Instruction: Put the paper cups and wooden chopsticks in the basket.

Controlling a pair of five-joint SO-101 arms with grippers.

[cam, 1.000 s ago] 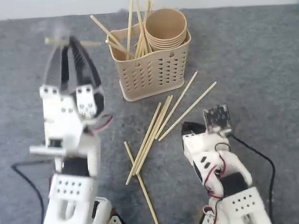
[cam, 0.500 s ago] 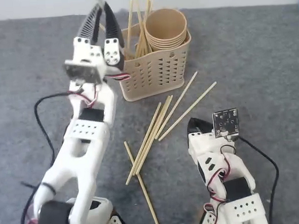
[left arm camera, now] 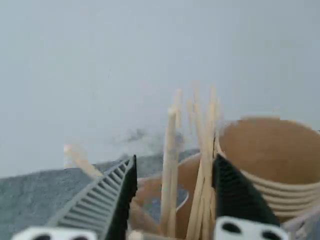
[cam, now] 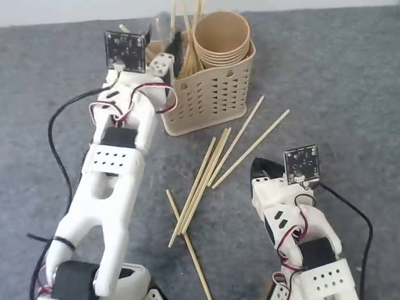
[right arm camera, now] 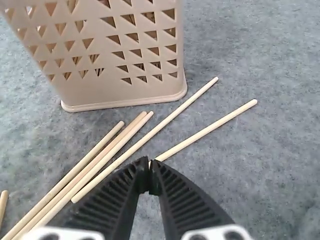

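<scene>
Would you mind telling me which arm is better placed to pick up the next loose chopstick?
Right, I think. The right gripper, shut, hangs just above the loose chopsticks, while the left gripper is open up over the basket.

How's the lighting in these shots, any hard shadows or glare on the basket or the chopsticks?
High view: soft, even light; the basket and the loose chopsticks cast only faint shadows on the grey mat, no glare. Right wrist view: a soft shadow along the basket's base. Left wrist view: the left gripper looks dark against the bright pale wall.
</scene>
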